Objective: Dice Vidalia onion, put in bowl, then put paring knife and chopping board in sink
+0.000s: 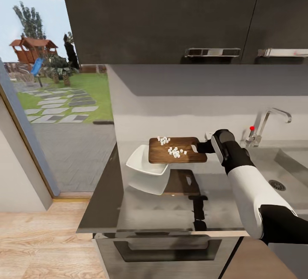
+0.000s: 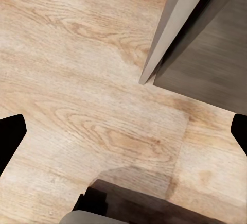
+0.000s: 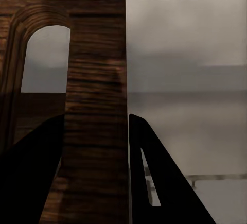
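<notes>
A glossy dark-grey countertop (image 1: 107, 210) runs beneath dark cabinets. Nearest, the right gripper (image 1: 201, 146) is clamped on the handle end of the brown wood-grain chopping board (image 1: 177, 150), held above the white squarish bowl (image 1: 143, 163), white onion dice (image 1: 174, 152) on top. The left gripper (image 2: 123, 131), fingers spread, faces the wooden floor (image 2: 77, 80). Beyond sits the grey steel sink (image 1: 282, 172).

Dark upper cabinets (image 1: 162, 13) fill the top; a garden playhouse (image 1: 33, 50) stands upper left; wood floor (image 1: 42, 244) lower left.
</notes>
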Available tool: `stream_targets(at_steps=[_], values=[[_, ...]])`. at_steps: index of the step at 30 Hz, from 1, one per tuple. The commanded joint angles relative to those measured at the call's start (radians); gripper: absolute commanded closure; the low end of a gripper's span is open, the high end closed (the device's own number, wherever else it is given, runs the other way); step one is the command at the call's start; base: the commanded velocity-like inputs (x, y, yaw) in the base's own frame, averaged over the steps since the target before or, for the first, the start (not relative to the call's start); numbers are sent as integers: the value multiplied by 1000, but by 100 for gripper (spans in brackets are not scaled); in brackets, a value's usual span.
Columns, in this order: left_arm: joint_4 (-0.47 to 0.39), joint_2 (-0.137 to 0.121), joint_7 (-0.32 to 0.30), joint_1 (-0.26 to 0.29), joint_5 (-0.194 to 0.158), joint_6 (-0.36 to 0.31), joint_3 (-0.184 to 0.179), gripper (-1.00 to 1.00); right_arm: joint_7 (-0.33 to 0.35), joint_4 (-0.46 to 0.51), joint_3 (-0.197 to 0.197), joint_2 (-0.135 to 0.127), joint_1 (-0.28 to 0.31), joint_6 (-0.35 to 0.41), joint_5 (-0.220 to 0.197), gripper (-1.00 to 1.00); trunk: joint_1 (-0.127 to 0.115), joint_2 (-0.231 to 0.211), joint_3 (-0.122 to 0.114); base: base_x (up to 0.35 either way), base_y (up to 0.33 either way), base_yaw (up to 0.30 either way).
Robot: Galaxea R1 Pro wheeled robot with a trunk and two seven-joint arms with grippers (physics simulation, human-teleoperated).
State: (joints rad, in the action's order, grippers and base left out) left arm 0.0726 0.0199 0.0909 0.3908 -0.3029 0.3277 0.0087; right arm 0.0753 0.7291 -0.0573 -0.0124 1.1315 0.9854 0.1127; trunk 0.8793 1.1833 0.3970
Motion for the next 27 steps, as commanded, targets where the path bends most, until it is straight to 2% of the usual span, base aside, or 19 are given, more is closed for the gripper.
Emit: stream_targets(at_steps=[1,11,27], values=[[4,0,1,2,-1,7,1,-100,8,1,-2,0,1,4,9,100,0,1,1,0,0,0],[4,1,0,2,-1,7,1,-100,8,2,-2,0,1,4,10,100,0,1,1,0,0,0],[4,2,0,2,-1,7,1,-100,8,0,-1,2,1,4,11,100,-61,-111,-49,0,0,0]])
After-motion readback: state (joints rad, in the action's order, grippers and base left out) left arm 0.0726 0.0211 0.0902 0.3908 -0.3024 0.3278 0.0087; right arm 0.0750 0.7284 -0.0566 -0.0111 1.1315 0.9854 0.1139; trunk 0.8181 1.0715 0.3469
